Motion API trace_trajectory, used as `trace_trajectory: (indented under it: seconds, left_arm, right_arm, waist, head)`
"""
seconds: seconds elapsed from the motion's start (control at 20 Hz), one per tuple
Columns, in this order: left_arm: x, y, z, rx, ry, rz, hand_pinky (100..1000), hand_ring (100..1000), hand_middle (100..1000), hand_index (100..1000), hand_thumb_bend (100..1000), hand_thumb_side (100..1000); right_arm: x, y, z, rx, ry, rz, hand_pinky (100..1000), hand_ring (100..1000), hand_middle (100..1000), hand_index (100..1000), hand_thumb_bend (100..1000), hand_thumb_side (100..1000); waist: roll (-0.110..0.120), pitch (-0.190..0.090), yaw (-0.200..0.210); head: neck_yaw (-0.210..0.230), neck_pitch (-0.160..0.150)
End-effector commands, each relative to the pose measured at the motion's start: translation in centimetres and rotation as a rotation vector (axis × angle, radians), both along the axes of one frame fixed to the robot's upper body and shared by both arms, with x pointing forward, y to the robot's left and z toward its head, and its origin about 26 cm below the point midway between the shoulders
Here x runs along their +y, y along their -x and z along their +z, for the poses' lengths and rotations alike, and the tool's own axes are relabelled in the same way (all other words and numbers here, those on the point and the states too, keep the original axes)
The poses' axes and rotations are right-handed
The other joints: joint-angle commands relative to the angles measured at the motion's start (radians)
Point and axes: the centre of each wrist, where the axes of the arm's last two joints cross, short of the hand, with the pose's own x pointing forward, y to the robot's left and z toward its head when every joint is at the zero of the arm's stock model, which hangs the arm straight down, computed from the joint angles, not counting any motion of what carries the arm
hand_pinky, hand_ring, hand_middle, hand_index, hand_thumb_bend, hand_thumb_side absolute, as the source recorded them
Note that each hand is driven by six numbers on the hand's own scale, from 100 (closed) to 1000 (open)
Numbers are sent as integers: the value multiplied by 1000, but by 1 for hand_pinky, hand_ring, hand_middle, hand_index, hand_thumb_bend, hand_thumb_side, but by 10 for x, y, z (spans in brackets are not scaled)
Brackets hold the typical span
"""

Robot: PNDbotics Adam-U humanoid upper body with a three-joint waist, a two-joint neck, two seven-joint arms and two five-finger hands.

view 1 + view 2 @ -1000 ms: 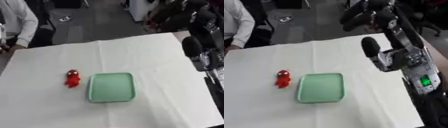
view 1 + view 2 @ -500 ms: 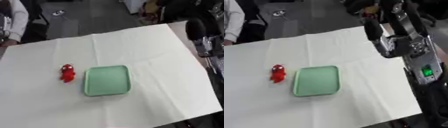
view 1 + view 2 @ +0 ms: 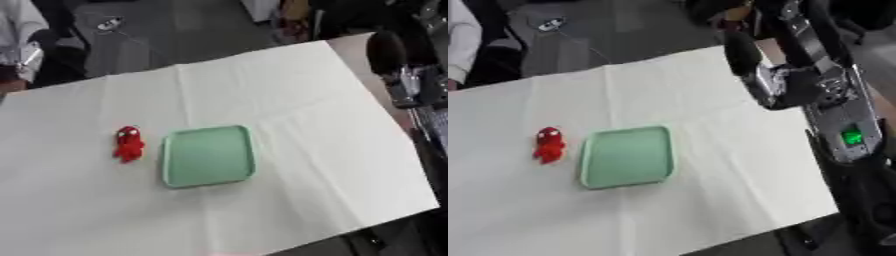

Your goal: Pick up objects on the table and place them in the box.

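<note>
A small red toy figure [image 3: 129,144] lies on the white cloth, left of centre. Just to its right, apart from it, sits a shallow pale green tray [image 3: 208,156] with nothing in it. My right arm [image 3: 824,110] rises along the right side, well above and to the right of the tray. The dark shape at its upper end is my right hand [image 3: 741,50], held over the cloth's far right part and holding nothing that I can see. My left hand shows in neither view.
The white cloth [image 3: 297,100] covers most of the table and lies askew in the view. Past its right edge is bare brownish table, and past its near right corner [image 3: 429,205] dark floor. A dark floor with a small white object [image 3: 109,23] lies beyond the far edge.
The whole picture has shifted and tilted, so the camera has moved. The toy and the tray keep their places on the cloth. My right arm stays at the right side.
</note>
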Motion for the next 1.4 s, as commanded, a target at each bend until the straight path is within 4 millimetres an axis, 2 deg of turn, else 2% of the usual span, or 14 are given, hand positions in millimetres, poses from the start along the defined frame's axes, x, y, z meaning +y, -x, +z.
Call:
trace_trajectory:
  seconds: [0.05, 0.3, 0.4, 0.5, 0.85, 1.35, 1.4]
  left_arm:
    - [20, -16, 7, 116, -55, 78, 530, 561, 759, 827, 451, 714]
    - [27, -44, -5, 321, -72, 173, 489, 558, 701, 830, 481, 733]
    - [25, -54, -12, 399, -97, 207, 455, 512, 609, 789, 522, 741]
    - [20, -64, -21, 496, -123, 234, 456, 513, 605, 803, 550, 742]
    - [-8, -81, -38, 769, -271, 247, 501, 555, 617, 824, 621, 728]
    - [-21, -87, -68, 890, -389, 203, 560, 613, 681, 845, 660, 692]
    - [-22, -88, -72, 898, -392, 195, 561, 631, 712, 860, 662, 690]
  right_arm:
    - [2, 3, 7, -24, 20, 19, 617, 651, 635, 705, 100, 793]
    - [5, 3, 7, -21, 38, 37, 617, 651, 635, 705, 100, 797]
    - [7, 3, 7, -19, 45, 44, 617, 651, 636, 705, 100, 799]
    - [8, 3, 8, -17, 50, 51, 617, 651, 636, 705, 100, 799]
    - [11, 3, 9, -9, 59, 68, 619, 652, 636, 705, 100, 801]
    - [15, 2, 12, -12, 59, 86, 620, 653, 637, 705, 100, 800]
    - [15, 2, 13, -12, 60, 88, 620, 653, 637, 705, 100, 801]
  waist:
    - [0, -16, -2]
    - [0, -17, -6]
    - [1, -18, -8]
    - [2, -19, -11]
    - [6, -26, -18]
    - [9, -26, -25]
    - [9, -25, -27]
  head:
    - [-9, -27]
    - [-16, -43]
    - [-14, -47]
    - [-11, -50]
    - [-7, -45]
    - [-19, -34]
    - [-16, -32]
